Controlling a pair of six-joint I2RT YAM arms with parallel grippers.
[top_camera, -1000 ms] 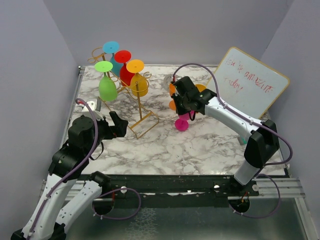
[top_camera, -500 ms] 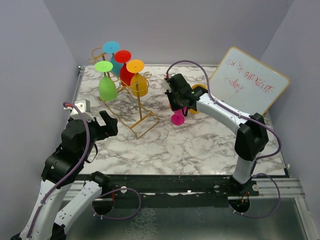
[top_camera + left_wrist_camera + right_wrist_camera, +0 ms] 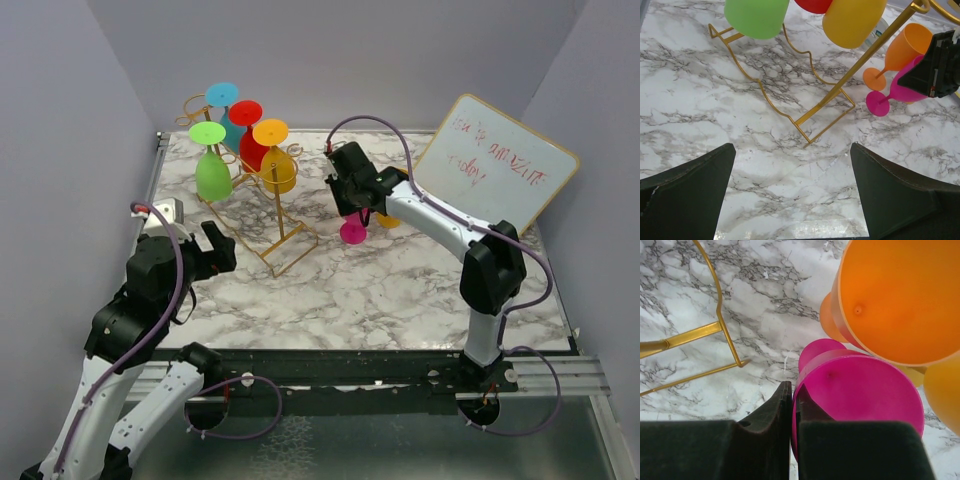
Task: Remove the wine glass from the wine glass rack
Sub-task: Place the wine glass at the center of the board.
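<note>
**Marble desk, pale walls**

A white desk (image 3: 400, 290) veined in grey fills the middle. Plain lilac-grey walls (image 3: 400, 60) close it in at 9, 12 and 3 o'clock. At 2 o'clock a tan-edged whiteboard (image 3: 500, 165) with red scrawl leans toward the wall. A black rail (image 3: 350, 365) runs along the 6 o'clock edge. The light is soft and even.

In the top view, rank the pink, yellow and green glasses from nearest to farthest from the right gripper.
1. The pink glass: gripped at its rim by the right gripper.
2. The yellow glass: hanging on the rack, on its right side.
3. The green glass: hanging on the rack's left side.
</note>
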